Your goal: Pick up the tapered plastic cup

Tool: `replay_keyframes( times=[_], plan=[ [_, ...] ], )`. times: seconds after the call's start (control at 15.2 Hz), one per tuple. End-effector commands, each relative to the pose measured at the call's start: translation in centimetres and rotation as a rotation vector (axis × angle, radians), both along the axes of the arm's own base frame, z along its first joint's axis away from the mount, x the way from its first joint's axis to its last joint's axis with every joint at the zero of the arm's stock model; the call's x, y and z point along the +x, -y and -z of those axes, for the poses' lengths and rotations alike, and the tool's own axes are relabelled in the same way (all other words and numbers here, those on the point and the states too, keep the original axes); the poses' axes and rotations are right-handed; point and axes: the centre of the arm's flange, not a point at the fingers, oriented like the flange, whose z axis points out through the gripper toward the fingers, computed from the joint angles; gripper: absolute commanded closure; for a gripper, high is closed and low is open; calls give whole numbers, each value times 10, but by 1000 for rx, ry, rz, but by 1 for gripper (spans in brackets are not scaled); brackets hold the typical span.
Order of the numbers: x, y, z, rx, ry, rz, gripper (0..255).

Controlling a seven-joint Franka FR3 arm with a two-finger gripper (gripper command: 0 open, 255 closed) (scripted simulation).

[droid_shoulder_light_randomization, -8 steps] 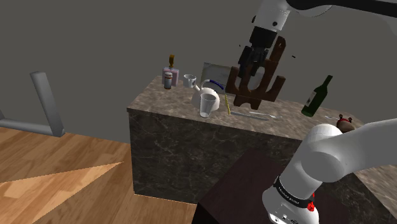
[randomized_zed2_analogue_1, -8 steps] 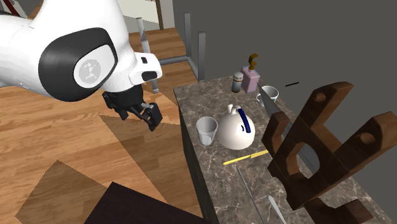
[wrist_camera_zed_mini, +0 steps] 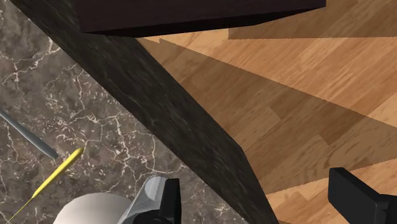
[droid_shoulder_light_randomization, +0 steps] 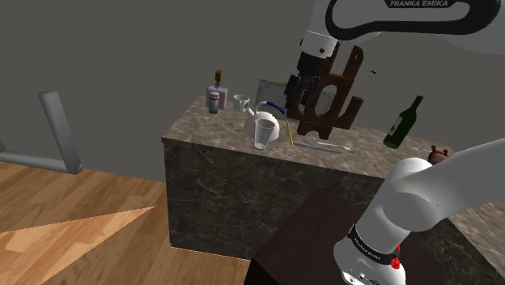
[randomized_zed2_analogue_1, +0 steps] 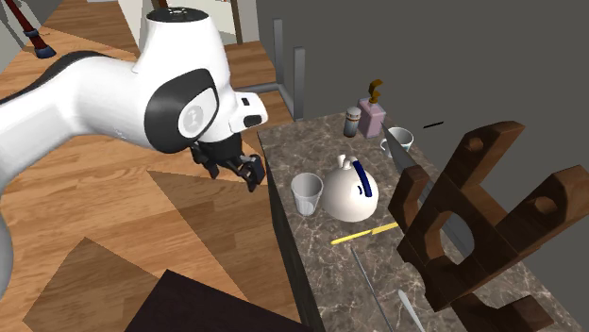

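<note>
Swung the claw (randomized_zed2_analogue_1: 234, 170) in toward the edge of the dark marble counter (randomized_zed2_analogue_1: 326, 273) since half a second ago, closer to the clear tapered cup (randomized_zed2_analogue_1: 306, 194). Holds it released now, black fingers (wrist_camera_zed_mini: 168, 202) wide apart and clasping nothing. Finds wooden floor (wrist_camera_zed_mini: 305, 95) spread far beneath the claw on one side. Finds the counter on the other side, with its edge passing almost straight under the gap between the fingers. Shows the dark stand (droid_shoulder_light_randomization: 320, 243) well below the claw, back toward the arm's base. Places the brown wooden rack (randomized_zed2_analogue_1: 481, 217) well beyond the claw, across the counter. Sets the white teapot (randomized_zed2_analogue_1: 351, 191) with its blue handle on the counter, past the claw and lower. Puts the cup upright near the counter's edge, just beside the teapot on the side nearer the claw, lower than the fingertips. Catches that cup, in the wrist view, just outside one finger and not between the two. Leaves a thin yellow stick (randomized_zed2_analogue_1: 363, 234) lying flat past the teapot, farther from the claw.
</note>
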Motion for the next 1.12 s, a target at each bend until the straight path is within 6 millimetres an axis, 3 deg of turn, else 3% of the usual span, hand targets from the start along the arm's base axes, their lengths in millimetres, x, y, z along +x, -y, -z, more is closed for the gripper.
replay_keyframes(
  times=[0.0, 1.06],
  plan=[
    [19, 5, 16, -12, 2, -2, 0],
    [168, 53, 154, -108, -3, -9, 0]
  ],
)
